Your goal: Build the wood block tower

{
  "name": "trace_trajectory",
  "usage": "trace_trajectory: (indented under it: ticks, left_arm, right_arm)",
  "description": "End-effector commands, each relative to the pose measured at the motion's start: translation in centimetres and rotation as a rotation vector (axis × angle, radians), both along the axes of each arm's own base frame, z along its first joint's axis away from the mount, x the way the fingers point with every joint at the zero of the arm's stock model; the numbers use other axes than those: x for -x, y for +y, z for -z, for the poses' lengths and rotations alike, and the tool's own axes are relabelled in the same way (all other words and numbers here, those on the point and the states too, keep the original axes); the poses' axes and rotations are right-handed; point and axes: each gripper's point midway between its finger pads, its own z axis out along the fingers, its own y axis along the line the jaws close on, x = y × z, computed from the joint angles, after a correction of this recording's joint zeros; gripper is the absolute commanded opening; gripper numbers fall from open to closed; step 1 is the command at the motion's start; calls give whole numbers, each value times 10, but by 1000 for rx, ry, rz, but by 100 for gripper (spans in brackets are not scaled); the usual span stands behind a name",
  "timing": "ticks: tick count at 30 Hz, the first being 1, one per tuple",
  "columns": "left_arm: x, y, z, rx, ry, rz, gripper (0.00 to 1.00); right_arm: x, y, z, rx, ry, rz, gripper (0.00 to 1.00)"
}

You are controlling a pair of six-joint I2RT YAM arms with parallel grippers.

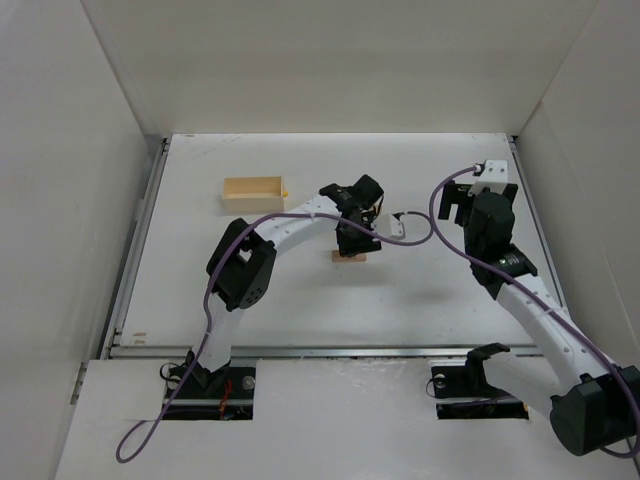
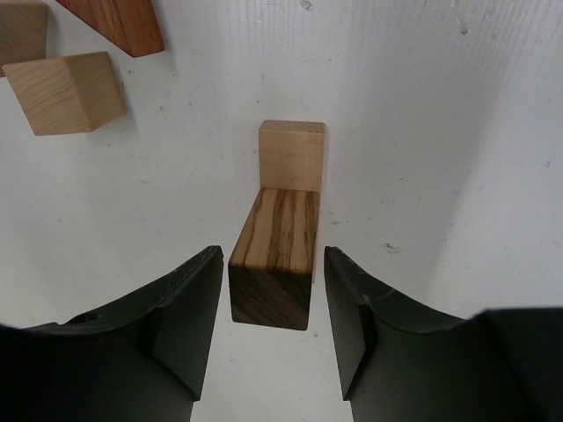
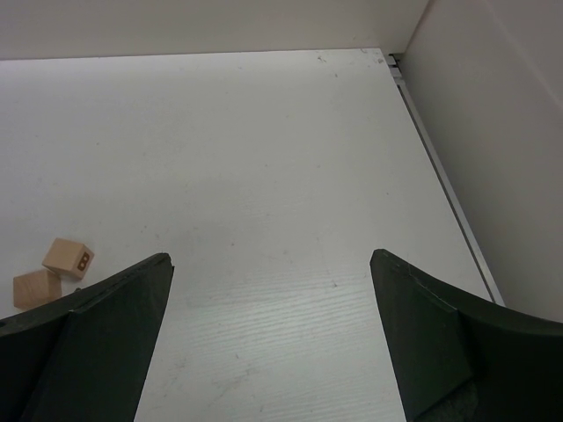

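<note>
A dark striped brown block (image 2: 274, 242) sits between the fingers of my left gripper (image 2: 273, 325). The jaws stand open on either side of it with a thin gap each side. A pale tan block (image 2: 292, 155) touches its far end; I cannot tell whether the two are stacked. In the top view the left gripper (image 1: 352, 240) hangs over a small tan and dark brown block cluster (image 1: 350, 257) at mid table. My right gripper (image 3: 268, 338) is open and empty over bare table, at the right in the top view (image 1: 470, 197).
A pale cube (image 2: 66, 92), a reddish-brown block (image 2: 119, 22) and another pale block (image 2: 22, 31) lie close by, to the back right of the left gripper. Two small pale blocks (image 3: 69, 257) lie left of the right gripper. A pale yellow wooden box (image 1: 253, 190) stands back left. White walls enclose the table.
</note>
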Motion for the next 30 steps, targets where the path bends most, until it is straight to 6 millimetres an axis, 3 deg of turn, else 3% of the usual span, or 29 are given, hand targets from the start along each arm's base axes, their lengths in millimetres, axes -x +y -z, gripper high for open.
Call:
trace_trajectory:
  ticks: [1,9,12,14,15,17,18,20,22,25,26,28,30]
  left_arm:
    - [-13,-4,-35,62,-34,-45,47]
    - [0,-6,-79,175,17,-74,48]
    - [6,-7,-108,239,-2,-75,48]
    - [-1,-6,-136,293,-55,-98,48]
    - [-6,-3,-146,314,-69,-120,48]
    - [-15,-4,-169,361,-110,-134,48]
    - [-17,1,-174,372,-115,-152,48]
    - [-17,6,-185,391,-128,-167,48]
    - [-14,15,-177,375,-108,-189,48]
    - [-18,34,-182,407,-120,-241,48]
    - [-15,41,-171,394,-99,-251,48]
    - [-19,57,-178,430,-119,-309,48]
    - [-21,74,-166,421,-109,-372,48]
  right_arm:
    - [-7,2,-6,-11,-37,-6,100]
    - [-10,11,-17,-80,-69,-36,100]
    - [-9,14,-31,-146,-81,-25,100]
    - [-13,22,-33,-174,-58,-68,100]
    - [-16,27,-45,-180,-67,-90,100]
    - [-23,38,-36,-186,-1,-135,100]
    - [-26,41,-47,-190,-6,-148,100]
    - [-32,46,-38,-184,50,-162,100]
    - [-36,53,-41,-190,66,-193,100]
    - [-41,69,-24,-209,130,-259,97]
    - [-41,75,-18,-215,154,-287,95]
    - [-40,91,-10,-246,186,-365,88]
    - [-39,95,8,-270,244,-366,86]
